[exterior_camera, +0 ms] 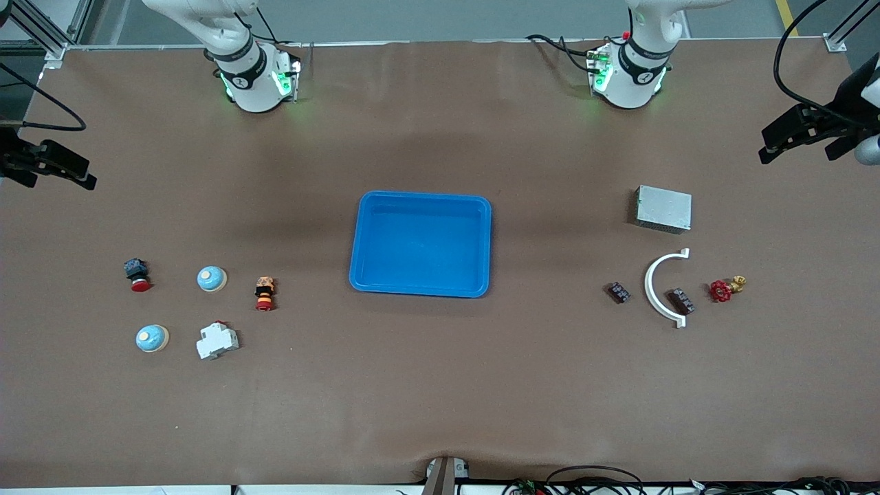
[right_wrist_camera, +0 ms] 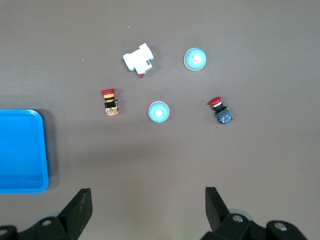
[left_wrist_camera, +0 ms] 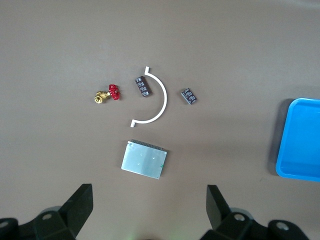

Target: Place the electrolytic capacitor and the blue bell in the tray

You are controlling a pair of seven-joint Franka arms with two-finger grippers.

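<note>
Front view showed the blue tray (exterior_camera: pixel 421 245) holding nothing mid-counter (exterior_camera: pixel 440 385); left claw (left_wrist_camera: pixel 148 207) and right claw (right_wrist_camera: pixel 147 207) hung wide, gripping nothing.

Brown table (exterior_camera: pixel 440 385) carries blue tray (exterior_camera: pixel 421 289), 2 bells (exterior_camera: pixel 212 278), small parts.

Both arms wait, raised. The left claw (left_wrist_camera: pixel 147 210) hangs open over the surface's left-arm end; the right claw (right_wrist_camera: pixel 147 210) open over the right-arm end.

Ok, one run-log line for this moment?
tray: empty | blue bells: on table | left gripper: open, waiting | right gripper: open, waiting
</note>
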